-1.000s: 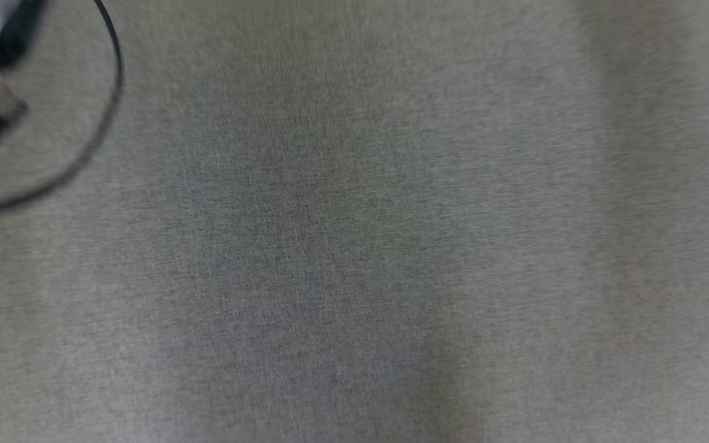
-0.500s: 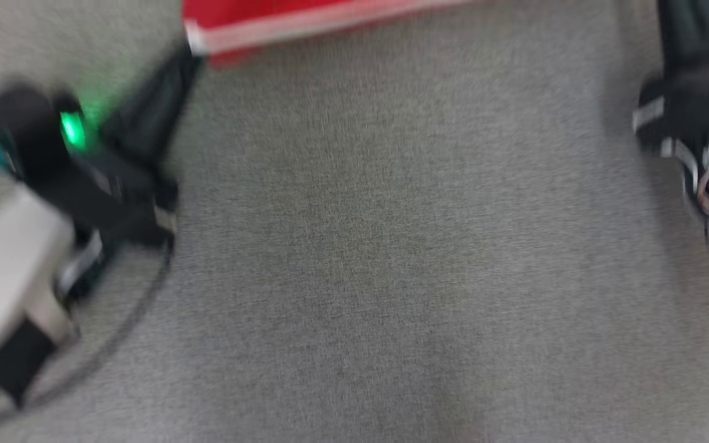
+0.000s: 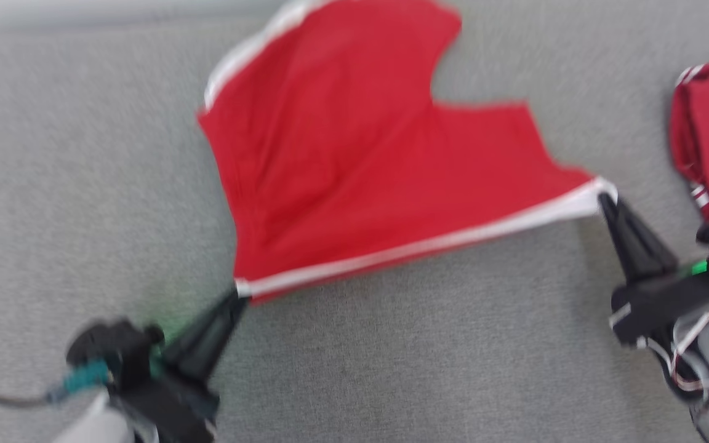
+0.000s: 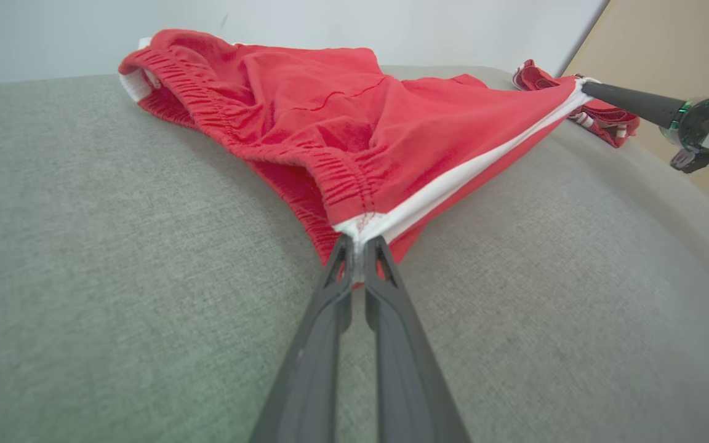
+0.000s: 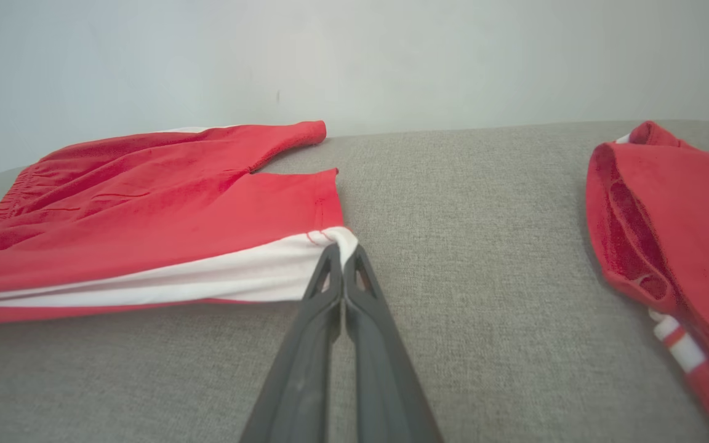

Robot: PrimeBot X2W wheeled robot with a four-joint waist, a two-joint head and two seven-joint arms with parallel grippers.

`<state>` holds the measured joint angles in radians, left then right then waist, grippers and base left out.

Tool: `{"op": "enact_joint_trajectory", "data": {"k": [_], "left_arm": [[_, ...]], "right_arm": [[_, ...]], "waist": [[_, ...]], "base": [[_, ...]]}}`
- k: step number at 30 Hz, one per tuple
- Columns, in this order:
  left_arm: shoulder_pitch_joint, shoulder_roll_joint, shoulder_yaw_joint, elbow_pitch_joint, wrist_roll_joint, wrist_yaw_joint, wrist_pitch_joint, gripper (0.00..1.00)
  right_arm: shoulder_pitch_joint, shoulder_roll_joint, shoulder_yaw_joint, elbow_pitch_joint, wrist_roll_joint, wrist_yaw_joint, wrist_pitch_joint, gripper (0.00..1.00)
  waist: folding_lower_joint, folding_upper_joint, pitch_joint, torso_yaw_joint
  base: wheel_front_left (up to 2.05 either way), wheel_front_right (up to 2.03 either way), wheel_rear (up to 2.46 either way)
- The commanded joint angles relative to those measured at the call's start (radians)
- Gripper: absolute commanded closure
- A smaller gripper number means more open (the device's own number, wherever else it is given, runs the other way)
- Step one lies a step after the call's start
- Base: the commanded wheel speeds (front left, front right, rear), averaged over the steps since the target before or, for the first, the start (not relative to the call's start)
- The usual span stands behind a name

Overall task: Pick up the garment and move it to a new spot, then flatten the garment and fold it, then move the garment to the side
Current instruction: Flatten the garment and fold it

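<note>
Pinching the red shorts [image 3: 354,172] by both ends of the white stripe [image 3: 422,249]: left hand [image 3: 239,296] at waistband, right hand [image 3: 605,200] at leg hem. Stretches that edge taut between them, guessing to lay flat ahead.

There are two red garments: one garment [image 3: 354,172] lying spread, and one second garment [image 3: 708,141] bunched at the right. There are two grippers, the left gripper [image 3: 239,294] and the right gripper [image 3: 604,198], and each has two dark fingers [image 4: 308,363]. There is one grey fabric surface [image 3: 391,369] under everything, and one pale wall [image 5: 391,55] behind it.
</note>
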<state>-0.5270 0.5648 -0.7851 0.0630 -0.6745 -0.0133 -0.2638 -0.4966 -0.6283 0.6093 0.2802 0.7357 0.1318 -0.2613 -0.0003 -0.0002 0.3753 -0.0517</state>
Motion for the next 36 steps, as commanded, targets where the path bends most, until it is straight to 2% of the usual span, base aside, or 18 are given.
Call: {"op": "enact_joint_trajectory", "data": {"k": [1, 11, 17, 21, 25, 30, 36], "left_arm": [[0.07, 0.01, 0.006, -0.005, 0.009, 0.017, -0.001, 1.0], [0.272, 0.055, 0.004, -0.131, -0.011, 0.079, 0.007, 1.0], [0.331, 0.093, 0.002, -0.24, -0.052, 0.106, 0.051, 1.0], [0.314, 0.08, -0.007, -0.276, -0.084, 0.086, 0.087, 1.0], [0.255, 0.037, -0.03, -0.249, -0.108, 0.045, 0.127, 1.0], [0.169, -0.059, -0.017, -0.159, -0.175, 0.0, 0.136, 1.0], [0.076, -0.155, 0.042, -0.06, -0.249, -0.017, 0.107, 1.0]], "right_arm": [[0.048, -0.026, -0.004, -0.004, 0.013, -0.002, -0.004, 1.0], [0.231, -0.092, 0.008, -0.124, 0.056, -0.002, 0.03, 1.0], [0.328, -0.156, -0.052, -0.216, 0.069, -0.003, 0.097, 1.0], [0.334, -0.15, -0.078, -0.254, 0.054, -0.003, 0.169, 1.0], [0.274, -0.122, -0.065, -0.239, 0.032, -0.002, 0.239, 1.0], [0.129, -0.084, -0.025, -0.135, 0.027, -0.002, 0.286, 1.0], [-0.097, -0.047, 0.043, 0.003, 0.056, -0.002, 0.294, 1.0]], "waist": [[0.0003, 0.0002, -0.14, 0.0], [0.0003, 0.0002, -0.238, -0.001], [0.0003, 0.0002, -0.267, 0.015], [0.0003, 0.0002, -0.272, 0.028], [0.0003, 0.0002, -0.258, 0.046], [0.0003, 0.0002, -0.205, 0.08], [0.0003, 0.0002, -0.126, 0.123]], "base": [[0.0, 0.0, 0.0], [0.0, 0.0, 0.0], [0.0, 0.0, 0.0], [0.0, 0.0, 0.0], [0.0, 0.0, 0.0], [0.0, 0.0, 0.0], [0.0, 0.0, 0.0]]}}
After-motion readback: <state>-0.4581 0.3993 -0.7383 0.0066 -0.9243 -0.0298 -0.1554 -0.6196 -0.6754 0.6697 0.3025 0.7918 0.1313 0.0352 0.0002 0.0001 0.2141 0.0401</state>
